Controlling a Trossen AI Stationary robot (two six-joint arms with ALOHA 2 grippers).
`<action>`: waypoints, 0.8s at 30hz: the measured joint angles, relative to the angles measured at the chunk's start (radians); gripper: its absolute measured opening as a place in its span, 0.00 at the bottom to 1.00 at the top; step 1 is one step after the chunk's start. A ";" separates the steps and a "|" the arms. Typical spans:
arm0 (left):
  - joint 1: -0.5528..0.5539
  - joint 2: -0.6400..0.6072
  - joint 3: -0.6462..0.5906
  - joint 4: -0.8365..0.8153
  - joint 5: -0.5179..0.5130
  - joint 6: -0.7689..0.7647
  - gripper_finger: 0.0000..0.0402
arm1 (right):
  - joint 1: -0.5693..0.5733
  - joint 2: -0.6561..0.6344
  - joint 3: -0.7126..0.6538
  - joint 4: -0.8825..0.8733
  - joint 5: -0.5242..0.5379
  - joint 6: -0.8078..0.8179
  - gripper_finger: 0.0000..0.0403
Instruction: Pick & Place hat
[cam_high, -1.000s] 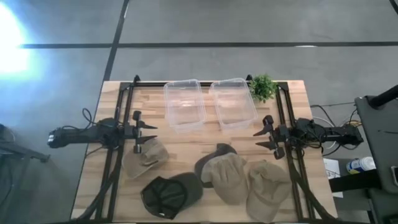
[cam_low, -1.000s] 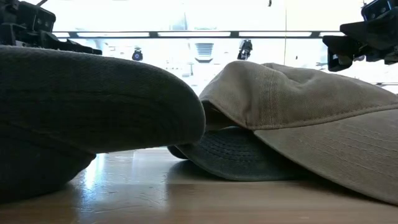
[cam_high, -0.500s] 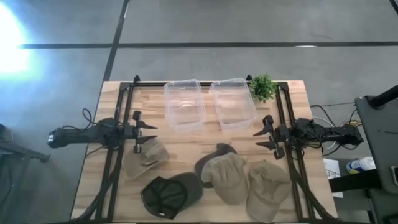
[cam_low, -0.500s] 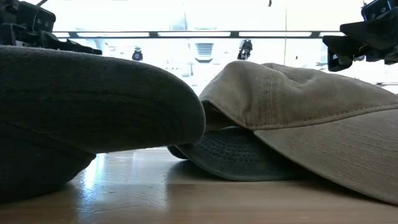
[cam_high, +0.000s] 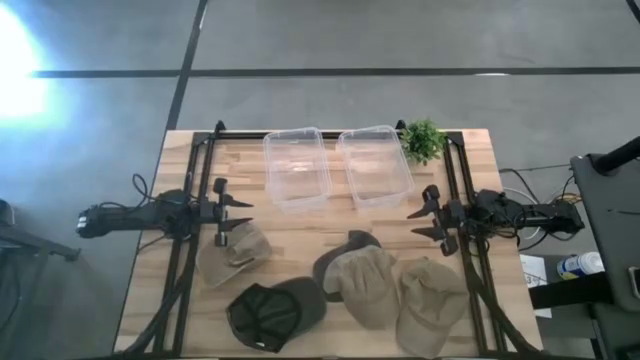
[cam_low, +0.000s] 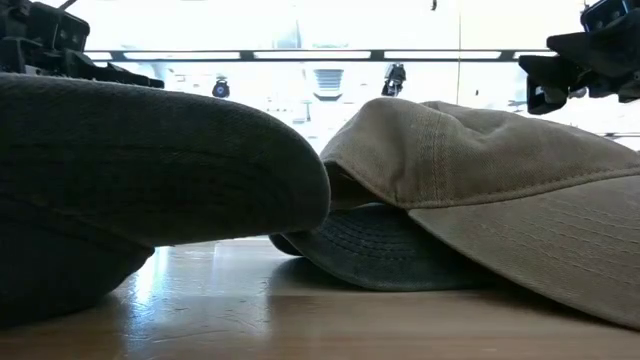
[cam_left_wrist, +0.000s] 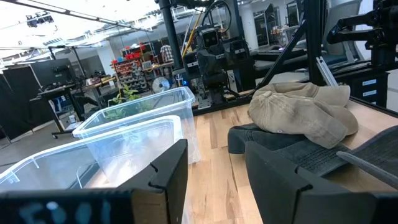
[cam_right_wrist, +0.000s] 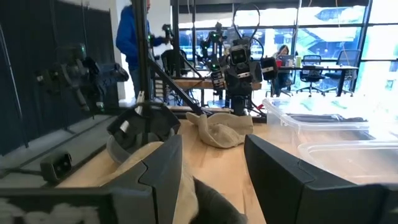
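Several caps lie on the near half of the table. A tan cap (cam_high: 233, 252) sits by my left gripper (cam_high: 232, 220), which hovers open just above its far edge. A black mesh cap (cam_high: 270, 313) lies near the front. A tan cap (cam_high: 364, 285) rests partly on a dark grey one (cam_high: 330, 265). Another tan cap (cam_high: 430, 305) lies below my right gripper (cam_high: 428, 214), which is open and apart from everything. Two clear bins (cam_high: 296, 167) (cam_high: 374, 165) stand on the far half.
A small green plant (cam_high: 422, 140) stands at the far right corner. Black rails (cam_high: 192, 190) run along both table sides. Bare wood (cam_high: 330, 222) lies between the bins and the caps. A person in blue (cam_right_wrist: 132, 31) stands in the room behind.
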 joint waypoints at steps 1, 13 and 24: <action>0.000 0.000 0.000 0.000 0.000 0.000 0.38 | 0.001 0.000 0.000 0.003 0.000 0.080 0.42; 0.000 0.000 0.000 0.000 0.000 0.000 0.38 | 0.000 0.001 0.000 0.033 0.050 1.060 0.42; 0.000 0.000 0.000 0.000 0.000 0.000 0.38 | 0.021 0.125 0.000 0.112 0.059 1.382 0.42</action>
